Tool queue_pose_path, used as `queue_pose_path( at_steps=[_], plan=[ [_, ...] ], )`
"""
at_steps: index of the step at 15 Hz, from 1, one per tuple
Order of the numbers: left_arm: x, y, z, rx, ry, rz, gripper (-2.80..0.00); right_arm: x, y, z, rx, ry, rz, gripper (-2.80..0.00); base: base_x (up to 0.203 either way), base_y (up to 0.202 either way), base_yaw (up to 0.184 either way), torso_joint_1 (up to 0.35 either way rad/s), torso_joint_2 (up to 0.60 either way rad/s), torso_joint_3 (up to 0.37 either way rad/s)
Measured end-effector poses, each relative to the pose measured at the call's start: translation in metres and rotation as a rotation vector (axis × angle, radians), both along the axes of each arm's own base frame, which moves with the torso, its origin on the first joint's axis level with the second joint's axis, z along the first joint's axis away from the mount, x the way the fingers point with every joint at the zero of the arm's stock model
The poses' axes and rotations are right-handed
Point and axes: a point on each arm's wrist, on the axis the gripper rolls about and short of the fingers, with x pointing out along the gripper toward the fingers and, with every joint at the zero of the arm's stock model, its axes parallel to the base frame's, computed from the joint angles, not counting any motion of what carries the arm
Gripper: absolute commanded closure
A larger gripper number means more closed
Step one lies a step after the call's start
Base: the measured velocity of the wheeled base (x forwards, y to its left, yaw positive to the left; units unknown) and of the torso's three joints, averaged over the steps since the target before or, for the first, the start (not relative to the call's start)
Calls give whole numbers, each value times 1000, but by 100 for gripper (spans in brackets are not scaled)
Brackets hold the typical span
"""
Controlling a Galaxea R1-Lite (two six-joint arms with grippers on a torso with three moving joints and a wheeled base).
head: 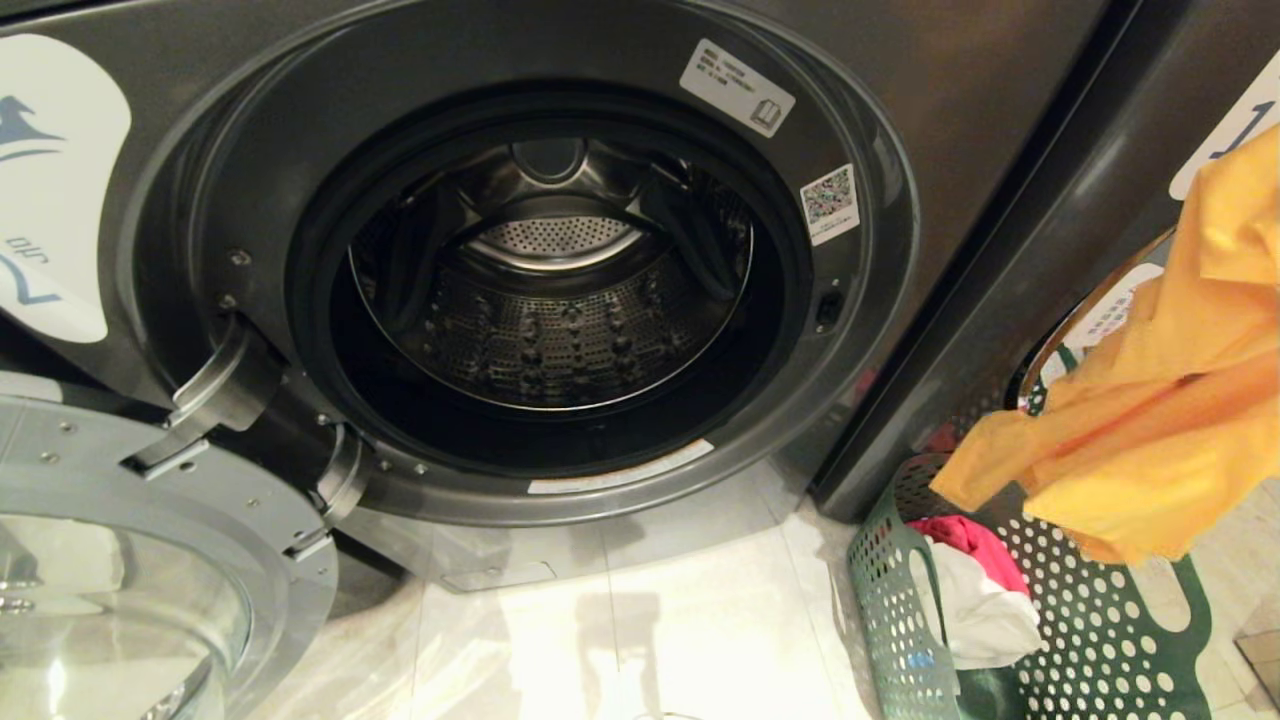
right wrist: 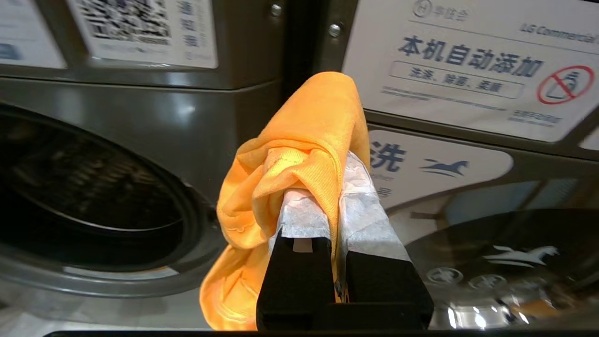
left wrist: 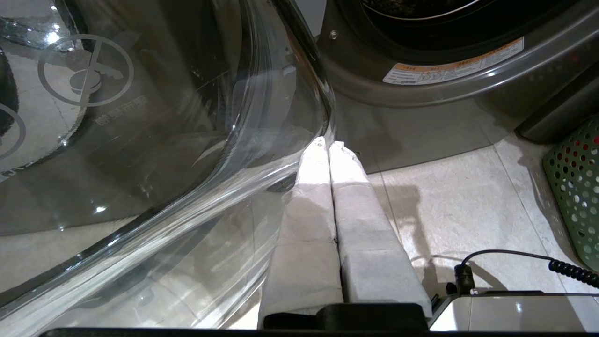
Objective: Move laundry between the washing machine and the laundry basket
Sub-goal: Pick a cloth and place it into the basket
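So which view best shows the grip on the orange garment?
The right wrist view: the right end effector is shut on the orange garment. The head view shows only hanging cloth; the left wrist view shows none.

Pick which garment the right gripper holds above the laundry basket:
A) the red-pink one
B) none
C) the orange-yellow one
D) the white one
C: the right gripper has its jaws shut on the orange-yellow garment, which hangs above the green laundry basket, while the red-pink garment and the white garment lie inside it.
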Motion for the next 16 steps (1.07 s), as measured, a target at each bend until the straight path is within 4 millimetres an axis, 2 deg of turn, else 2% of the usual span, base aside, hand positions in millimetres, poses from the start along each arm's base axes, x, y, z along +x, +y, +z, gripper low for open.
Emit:
queue_pose_path(
  at_steps=[3, 7, 11, 16],
  plan=[
    [0, 0, 0, 0, 0, 0, 0, 13, 4, 5, 42, 34, -127, 0, 0, 0, 0, 0, 0, 0],
    [0, 0, 0, 0, 0, 0, 0, 37, 4, -6, 116, 121, -301, 0, 0, 0, 0, 0, 0, 0],
    [0, 0, 0, 0, 0, 0, 0, 63, 4, -40, 163, 250, -384, 0, 0, 0, 0, 0, 0, 0],
    [0, 0, 0, 0, 0, 0, 0, 77, -9, -89, 185, 407, -497, 0, 0, 0, 0, 0, 0, 0]
  ],
)
